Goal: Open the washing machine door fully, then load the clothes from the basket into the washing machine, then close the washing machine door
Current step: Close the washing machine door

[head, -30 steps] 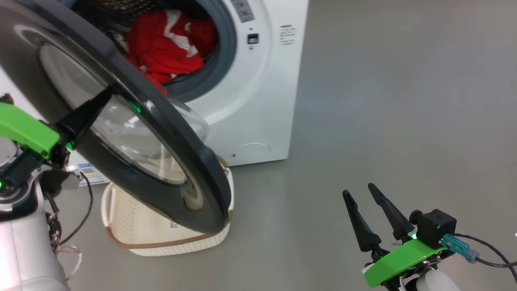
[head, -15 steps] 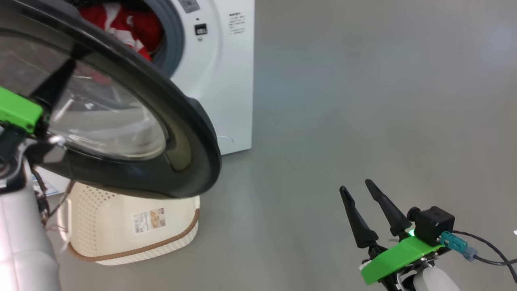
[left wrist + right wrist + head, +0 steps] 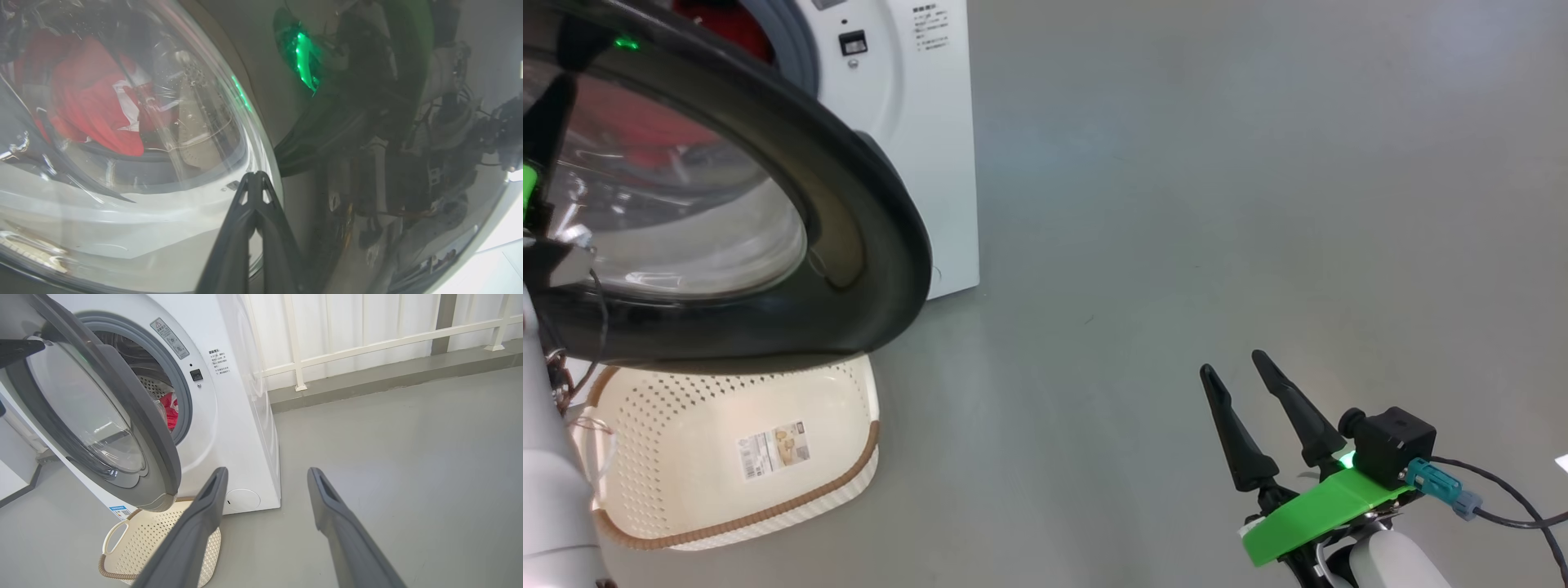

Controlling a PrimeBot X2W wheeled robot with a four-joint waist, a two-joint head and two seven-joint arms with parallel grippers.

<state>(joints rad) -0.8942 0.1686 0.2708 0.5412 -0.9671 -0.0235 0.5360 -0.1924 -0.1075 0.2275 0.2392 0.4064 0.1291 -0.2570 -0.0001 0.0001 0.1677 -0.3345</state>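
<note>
The left gripper (image 3: 255, 181) is clenched on nothing, its tips set against the door (image 3: 874, 245) at the glass edge. The right gripper (image 3: 1229, 367) is released (above the floor (image 3: 1176, 204)). The door stands ajar, its free edge pointing away from the machine (image 3: 915, 122), over the basket (image 3: 768, 514), whose long axis lies across the head view. The clothes (image 3: 90, 106) lie inside the machine.

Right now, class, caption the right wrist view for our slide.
Open right pincer faces the white front-loading washing machine: round black-rimmed glass door half-open, red clothes inside, cream perforated basket below.
</note>
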